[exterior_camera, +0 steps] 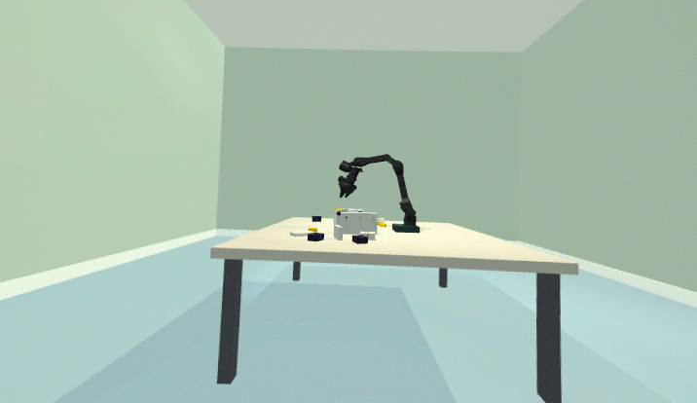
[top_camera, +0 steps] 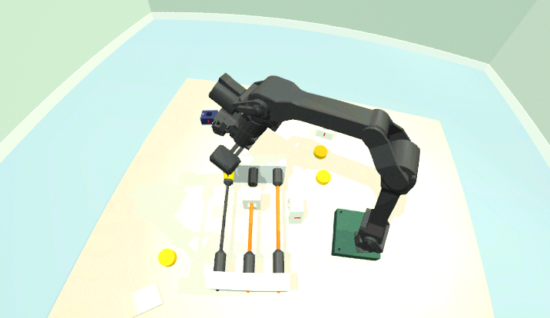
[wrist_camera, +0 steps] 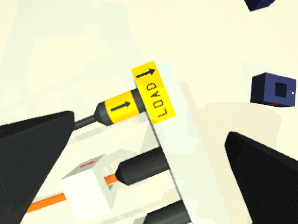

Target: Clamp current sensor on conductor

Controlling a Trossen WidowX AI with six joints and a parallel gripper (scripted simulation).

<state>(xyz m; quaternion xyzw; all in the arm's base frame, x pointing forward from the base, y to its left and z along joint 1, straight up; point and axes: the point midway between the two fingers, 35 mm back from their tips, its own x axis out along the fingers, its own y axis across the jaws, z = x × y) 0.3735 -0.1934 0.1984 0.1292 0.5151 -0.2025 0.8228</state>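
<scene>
The conductor marked LOAD is the dark one (top_camera: 223, 221) at the left of the rack. Its yellow LOAD tag (wrist_camera: 154, 92) has a black arrow, as does the yellow sleeve (wrist_camera: 120, 106) (top_camera: 229, 177). A white sensor (top_camera: 296, 211) with a red arrow stands right of the conductors; I cannot tell whether its jaw is open. Another white sensor (top_camera: 251, 200) (wrist_camera: 87, 195) sits round the middle orange conductor. My gripper (exterior_camera: 344, 195) (wrist_camera: 152, 129) is open and empty, above the LOAD end of the rack. In the top view the arm hides part of it.
Dark blue blocks (wrist_camera: 273, 90) (top_camera: 208, 116) lie beyond the rack's tagged end. A white block (top_camera: 324, 134) with a red arrow and yellow discs (top_camera: 320, 151) (top_camera: 323, 177) (top_camera: 167, 256) lie around. More dark blocks (exterior_camera: 315, 237) (exterior_camera: 359, 239) and an upright white piece (exterior_camera: 337, 232) stand nearer the exterior camera.
</scene>
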